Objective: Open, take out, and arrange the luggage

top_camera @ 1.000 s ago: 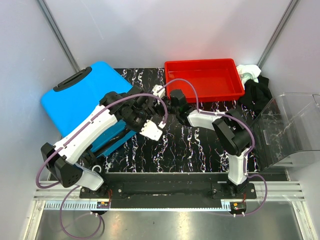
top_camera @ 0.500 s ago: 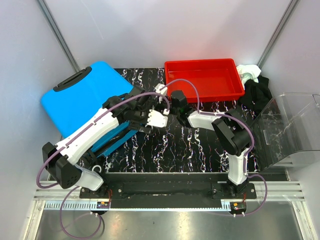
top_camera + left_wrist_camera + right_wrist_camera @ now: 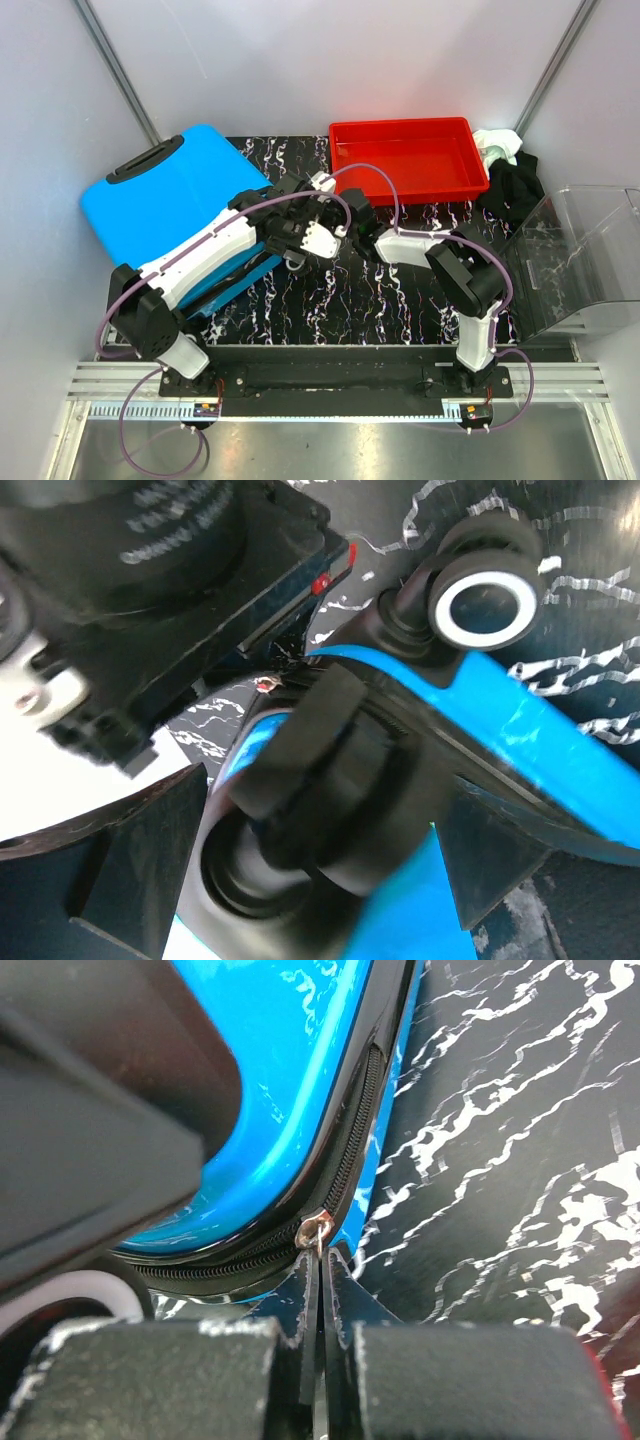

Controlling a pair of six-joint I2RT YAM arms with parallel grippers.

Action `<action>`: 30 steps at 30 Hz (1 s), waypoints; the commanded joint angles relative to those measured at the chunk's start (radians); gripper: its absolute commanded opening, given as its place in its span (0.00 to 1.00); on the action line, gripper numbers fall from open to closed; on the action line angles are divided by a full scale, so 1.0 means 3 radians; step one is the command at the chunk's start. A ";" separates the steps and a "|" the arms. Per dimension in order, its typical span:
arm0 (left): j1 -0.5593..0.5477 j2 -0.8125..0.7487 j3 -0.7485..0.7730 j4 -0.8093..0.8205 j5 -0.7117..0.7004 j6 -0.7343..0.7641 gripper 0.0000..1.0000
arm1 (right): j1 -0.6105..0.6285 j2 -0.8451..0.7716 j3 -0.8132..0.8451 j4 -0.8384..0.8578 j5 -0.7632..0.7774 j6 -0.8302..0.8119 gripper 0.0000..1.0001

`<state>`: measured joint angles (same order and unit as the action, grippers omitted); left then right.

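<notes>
Top external: left gripper (image 3: 303,228) shifted toward the far side.

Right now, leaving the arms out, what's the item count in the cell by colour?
Blue: 1, luggage
Red: 1, tray
Clear: 1, bin
White: 1, white cloth
Black: 1, black cloth
Total: 5
</notes>
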<state>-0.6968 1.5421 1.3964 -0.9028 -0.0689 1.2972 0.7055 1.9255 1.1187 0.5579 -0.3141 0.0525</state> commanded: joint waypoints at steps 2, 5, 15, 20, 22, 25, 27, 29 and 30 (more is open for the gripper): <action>0.0114 0.0171 0.0289 -0.0400 -0.0016 0.0579 0.99 | 0.0389 -0.0257 -0.0088 0.0803 -0.0599 0.0592 0.00; 0.0124 0.0315 0.0433 -0.0676 0.0056 0.0574 0.99 | 0.0389 -0.0287 -0.0185 0.0881 -0.0564 0.0659 0.00; 0.0180 0.0382 0.0147 -0.0764 0.0183 0.0442 0.36 | 0.0363 -0.0221 -0.0262 0.0896 -0.0548 0.0577 0.00; 0.0236 0.0316 -0.0037 -0.0882 0.0214 0.0334 0.00 | 0.0261 -0.0241 -0.0415 0.1101 -0.0523 0.0689 0.00; 0.0241 0.0285 -0.0053 -0.0994 0.0352 0.0329 0.00 | 0.0231 -0.0247 -0.0446 0.1101 -0.0497 0.0730 0.00; 0.0247 0.0193 0.0024 -0.1264 0.0699 0.0278 0.00 | 0.0093 -0.0292 -0.0446 0.1091 -0.0487 0.0827 0.00; 0.0247 0.0086 0.0019 -0.1403 0.0939 0.0232 0.00 | 0.0001 -0.0333 -0.0436 0.1035 -0.0467 0.0787 0.00; 0.0236 -0.0072 -0.0062 -0.1541 0.1078 0.0262 0.00 | -0.0005 -0.0451 -0.0390 0.0693 -0.0334 0.0406 0.00; 0.0226 -0.0124 -0.0149 -0.1582 0.1119 0.0273 0.00 | 0.0005 -0.0487 -0.0334 0.0565 -0.0298 0.0281 0.00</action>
<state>-0.6430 1.5913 1.4303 -1.0451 0.0860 1.5158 0.7040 1.9057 0.9741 0.7372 -0.3645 0.2180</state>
